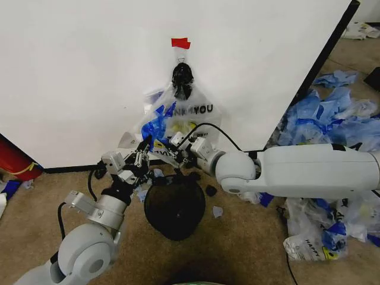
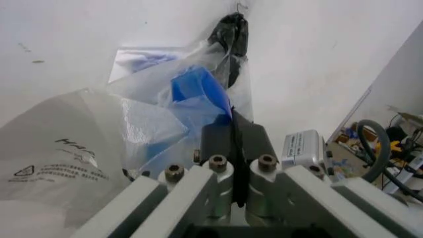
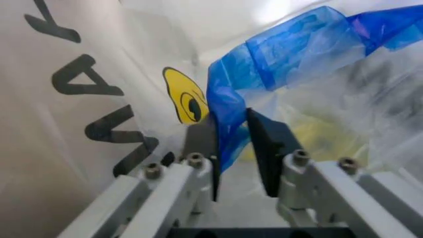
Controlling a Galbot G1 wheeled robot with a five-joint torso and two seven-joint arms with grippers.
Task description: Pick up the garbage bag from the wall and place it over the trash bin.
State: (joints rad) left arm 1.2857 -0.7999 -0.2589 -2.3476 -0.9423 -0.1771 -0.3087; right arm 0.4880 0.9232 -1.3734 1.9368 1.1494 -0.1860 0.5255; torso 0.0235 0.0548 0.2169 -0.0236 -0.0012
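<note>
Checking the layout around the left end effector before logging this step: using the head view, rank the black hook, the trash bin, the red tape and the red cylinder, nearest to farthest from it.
From the left end effector:
1. trash bin, just below and to its right on the floor.
2. black hook, up on the wall above the garbage bag.
3. red tape, just above the hook, and red cylinder, far left at the wall's base: too close to call.

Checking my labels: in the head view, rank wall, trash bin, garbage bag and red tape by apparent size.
1. wall
2. garbage bag and trash bin: look alike; the bin stands nearer, so unranked
3. red tape
</note>
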